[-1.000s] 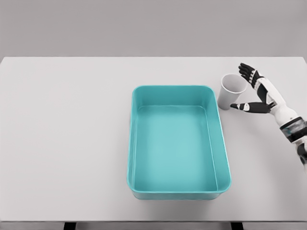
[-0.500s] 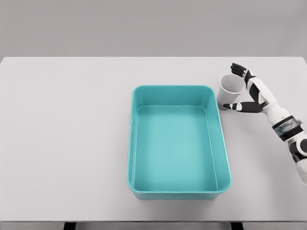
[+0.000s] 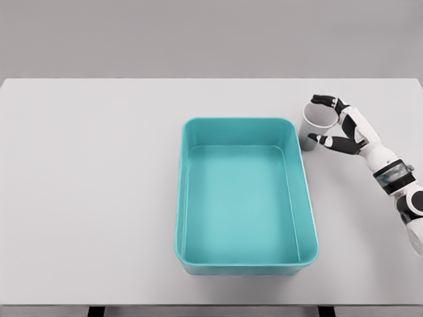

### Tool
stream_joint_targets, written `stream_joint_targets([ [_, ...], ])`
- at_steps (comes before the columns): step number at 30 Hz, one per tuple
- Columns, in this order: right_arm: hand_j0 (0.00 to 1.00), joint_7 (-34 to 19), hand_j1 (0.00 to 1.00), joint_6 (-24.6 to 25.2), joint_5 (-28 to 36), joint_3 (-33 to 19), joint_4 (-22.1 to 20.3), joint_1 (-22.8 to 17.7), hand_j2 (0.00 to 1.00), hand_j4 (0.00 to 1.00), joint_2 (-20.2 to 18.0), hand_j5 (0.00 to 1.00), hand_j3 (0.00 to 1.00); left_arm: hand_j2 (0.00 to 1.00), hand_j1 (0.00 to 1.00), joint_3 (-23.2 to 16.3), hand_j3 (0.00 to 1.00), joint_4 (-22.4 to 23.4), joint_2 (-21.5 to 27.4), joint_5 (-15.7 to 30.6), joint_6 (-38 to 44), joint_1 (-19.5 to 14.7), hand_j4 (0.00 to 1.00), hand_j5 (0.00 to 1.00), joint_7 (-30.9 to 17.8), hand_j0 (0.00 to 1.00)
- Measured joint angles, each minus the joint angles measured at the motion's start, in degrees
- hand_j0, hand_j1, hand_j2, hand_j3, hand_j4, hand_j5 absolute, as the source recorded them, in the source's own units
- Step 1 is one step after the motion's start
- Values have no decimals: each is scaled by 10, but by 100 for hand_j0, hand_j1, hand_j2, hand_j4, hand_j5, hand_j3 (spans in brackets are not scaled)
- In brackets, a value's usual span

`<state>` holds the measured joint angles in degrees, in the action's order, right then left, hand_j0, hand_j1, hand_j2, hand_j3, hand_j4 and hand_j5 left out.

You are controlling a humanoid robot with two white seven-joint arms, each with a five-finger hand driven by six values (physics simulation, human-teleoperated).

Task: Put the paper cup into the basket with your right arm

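The white paper cup point(image 3: 316, 127) stands upright on the table point(image 3: 92, 172), its mouth open upward, between the curled fingers point(image 3: 322, 100) and thumb of the right hand point(image 3: 338, 124), just beside the turquoise basket point(image 3: 245, 195).

The right hand point(image 3: 334, 125) is wrapping the paper cup point(image 3: 316, 125), standing at two o'clock beside the teal basket point(image 3: 182, 198); both are resting on the counter point(image 3: 92, 185).

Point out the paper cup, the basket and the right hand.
paper cup point(image 3: 316, 125), head view, on its white side wall.
basket point(image 3: 244, 267), head view, on its near teal rim.
right hand point(image 3: 344, 125), head view, on the palm.
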<state>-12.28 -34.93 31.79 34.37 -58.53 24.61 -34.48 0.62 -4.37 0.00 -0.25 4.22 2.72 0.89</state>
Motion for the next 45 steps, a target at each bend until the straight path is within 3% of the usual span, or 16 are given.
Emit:
stream_joint_targets([
  [4,44,-1,44,-1,0,0,0,0,44,44,-1,44,44,100,100,0,100,0,0,0,0,0,100,100,0,100],
  [11,43,-4,43,-2,0,1,-1,-1,43,43,-9,43,43,100,100,0,100,0,0,0,0,0,100,100,0,100],
  [21,45,-6,45,-1,-25,2,-32,19,45,45,-73,45,45,100,100,0,100,0,0,0,0,0,100,100,0,100],
  [25,46,-6,46,-1,-38,5,-67,25,46,46,-100,46,46,100,100,0,100,0,0,0,0,0,100,100,0,100],
  [34,47,-2,47,-1,-86,11,-190,44,47,47,-174,47,47,100,100,0,100,0,0,0,0,0,100,100,0,100],
  [45,47,-4,47,-2,-174,23,-286,63,47,47,-190,47,47,100,100,0,100,0,0,0,0,0,100,100,0,100],
])
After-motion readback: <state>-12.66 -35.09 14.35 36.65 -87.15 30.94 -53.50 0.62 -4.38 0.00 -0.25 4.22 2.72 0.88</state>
